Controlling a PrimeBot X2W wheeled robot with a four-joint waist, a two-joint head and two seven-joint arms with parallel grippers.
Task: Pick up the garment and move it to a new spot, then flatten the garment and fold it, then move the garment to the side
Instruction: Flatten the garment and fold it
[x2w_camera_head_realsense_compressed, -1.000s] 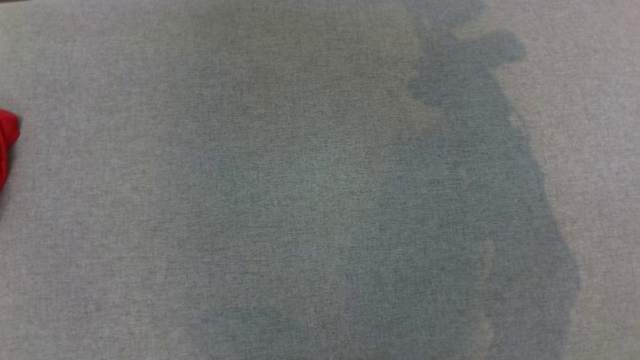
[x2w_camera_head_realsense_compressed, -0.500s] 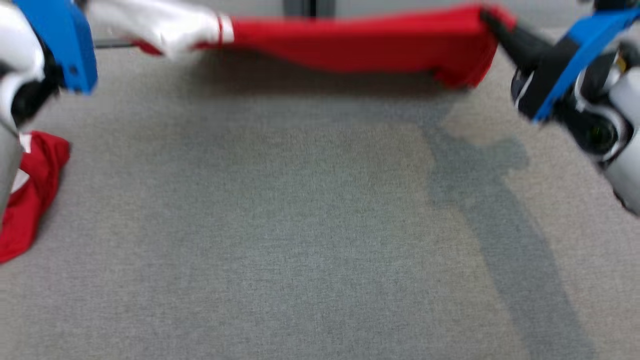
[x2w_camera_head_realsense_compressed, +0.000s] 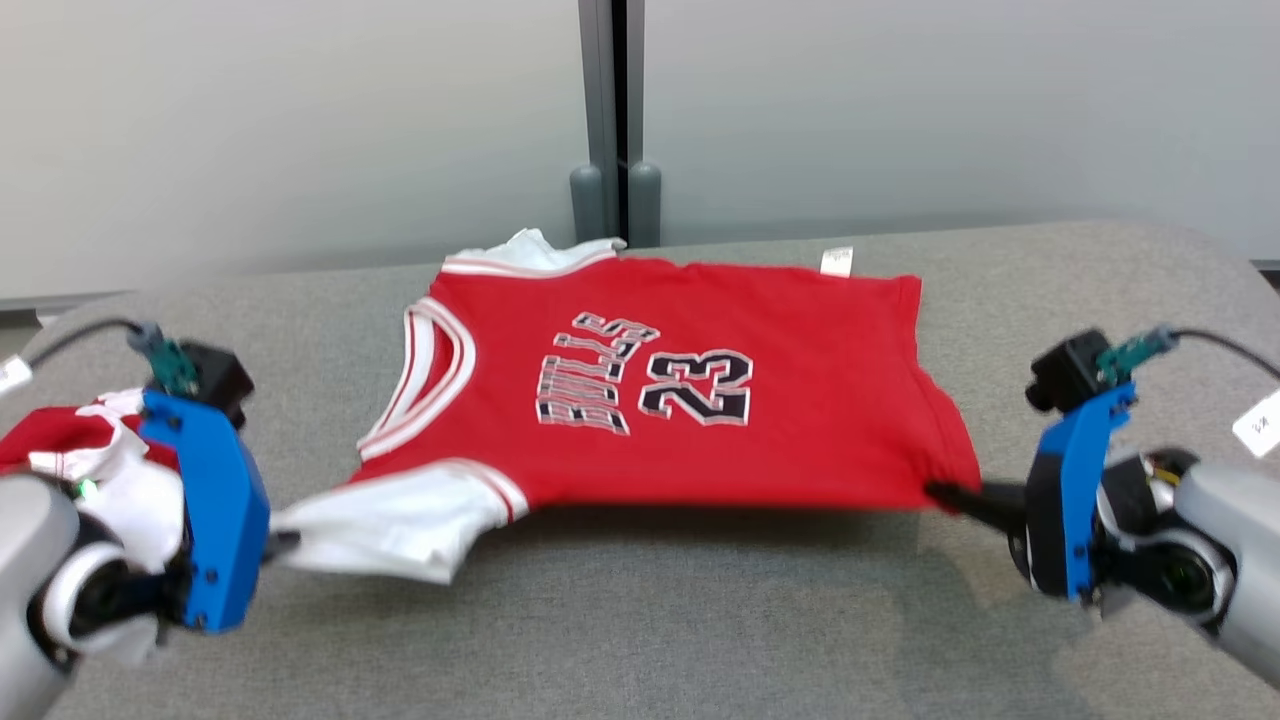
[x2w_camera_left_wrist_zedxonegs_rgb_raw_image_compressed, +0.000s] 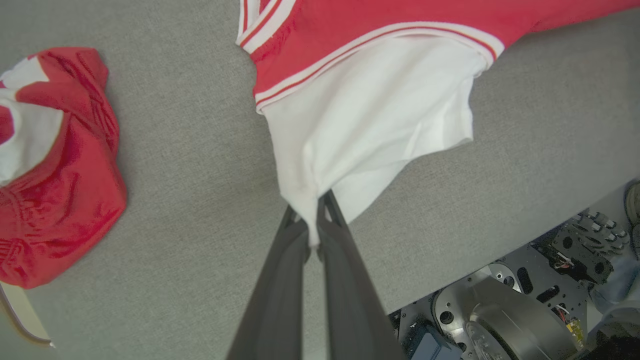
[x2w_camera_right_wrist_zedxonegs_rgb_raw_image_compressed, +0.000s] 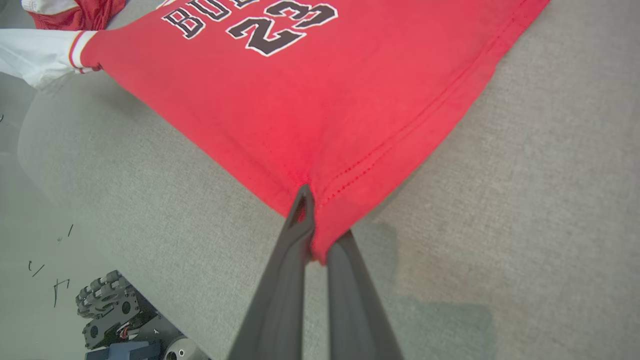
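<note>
The jersey (x2w_camera_head_realsense_compressed: 680, 400) lies across the middle of the frame on the grey table (x2w_camera_head_realsense_compressed: 640, 640). Its long axis runs left to right between the two arms, and its near edge seems raised. The left gripper (x2w_camera_head_realsense_compressed: 283, 545), lower left, is clamped on the white sleeve (x2w_camera_head_realsense_compressed: 390, 520). The right gripper (x2w_camera_head_realsense_compressed: 940, 492), lower right, pinches the red hem corner (x2w_camera_right_wrist_zedxonegs_rgb_raw_image_compressed: 330, 215). Both are equally near, so flattening it probably means both pulling it taut together.

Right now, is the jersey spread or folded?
Spread: jersey front up, print showing, near edge stretched between left end effector and right end effector.
</note>
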